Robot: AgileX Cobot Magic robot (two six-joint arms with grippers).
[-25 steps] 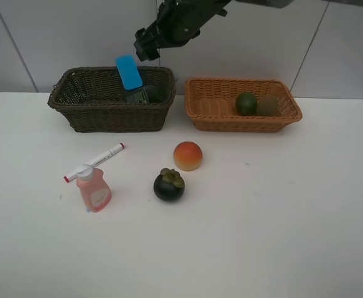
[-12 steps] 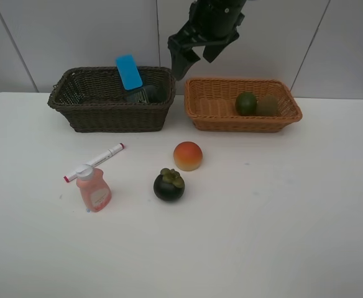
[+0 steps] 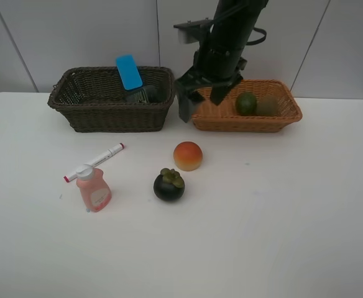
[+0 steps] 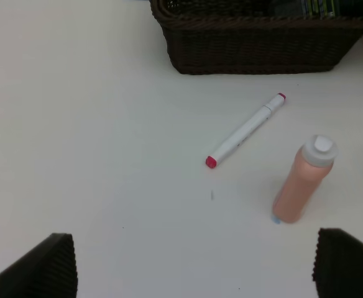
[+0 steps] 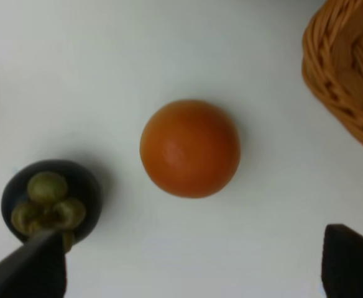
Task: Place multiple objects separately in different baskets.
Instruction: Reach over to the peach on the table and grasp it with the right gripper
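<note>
My right end effector, jaws wide apart and empty, hangs above the round orange peach, which lies on the white counter beside the dark mangosteen, near the shallow tan wicker basket.

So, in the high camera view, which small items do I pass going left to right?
pink bottle → blue block → mangosteen → peach → green fruit → kiwi. The marker spans the same stretch as the bottle, so it is left unplaced.
</note>
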